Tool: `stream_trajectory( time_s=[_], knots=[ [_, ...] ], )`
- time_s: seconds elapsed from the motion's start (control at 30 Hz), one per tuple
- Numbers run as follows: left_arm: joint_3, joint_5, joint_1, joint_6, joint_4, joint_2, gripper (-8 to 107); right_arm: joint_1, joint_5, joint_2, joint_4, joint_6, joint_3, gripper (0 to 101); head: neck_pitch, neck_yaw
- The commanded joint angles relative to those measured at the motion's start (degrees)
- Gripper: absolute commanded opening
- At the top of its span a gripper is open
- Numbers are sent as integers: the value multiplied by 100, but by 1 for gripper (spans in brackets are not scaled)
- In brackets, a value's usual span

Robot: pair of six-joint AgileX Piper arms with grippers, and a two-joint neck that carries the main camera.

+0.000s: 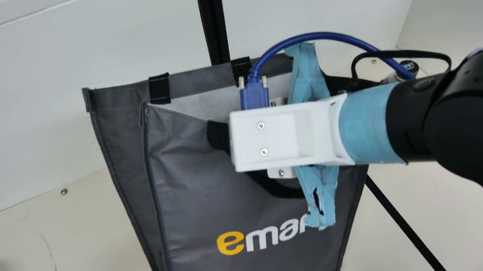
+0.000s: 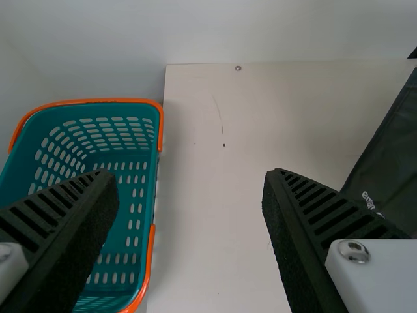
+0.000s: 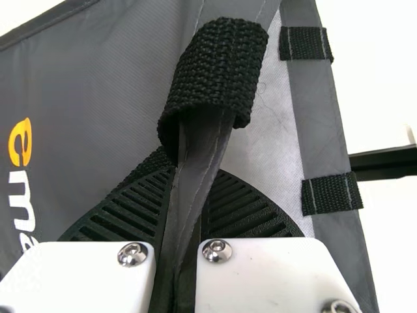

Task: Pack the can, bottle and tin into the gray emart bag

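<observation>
Pinching gray cloth, closed narrow on a fold of it, R gripper [image 3: 195, 171] has the tall gray fabric emart bag [image 1: 202, 195] by its near edge, just by the black woven handle strap [image 3: 215, 72]. Step in hand looks like opening the mouth: best to draw slow & level, away from the gray back rim [image 1: 201, 80], b/c a sharp tug could slip the fold or tip the bag. Want the strap clear of the opening too, pls, & the fold deep b/w those ribbed fingers.

L gripper [image 2: 192, 175] is spread wide w/ nothing in it, over the cream table [image 2: 202, 261] beside the teal slotted plastic basket w/ orange trim [image 2: 98, 101]; prob. the spare hand for loading once the gap's big enough.

Further out, the bag's mouth shows its pale lining [image 1: 197, 101], in front of a black upright pole [image 1: 214, 23]. Small round black top [image 1: 407, 66] peeks out past the black R arm [image 1: 477, 127]; can't tell which item, if any.
</observation>
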Motion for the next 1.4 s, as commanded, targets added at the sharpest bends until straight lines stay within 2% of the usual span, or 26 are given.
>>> stream_trajectory(
  time_s=[0.0, 0.17, 0.47, 1.07, 1.37],
  knots=[
    [0, 0, 0, 0, 0, 0, 90, 51, 11, -27, -24, 58, 48, 0, -130, -5],
    [0, 0, 0, 0, 0, 0, 90, 228, 11, -109, -58, 239, 208, 0, -130, -5],
    [0, 0, 0, 0, 0, 0, 90, 591, 11, -292, -161, 632, 441, 30, -130, -5],
    [0, 0, 0, 0, 0, 0, 90, 1354, 11, -711, -557, 1314, 604, 90, -130, -5],
    [0, 0, 0, 0, 0, 0, 90, 1572, 11, -964, -695, 1513, 696, 91, -130, -5]
  ],
)
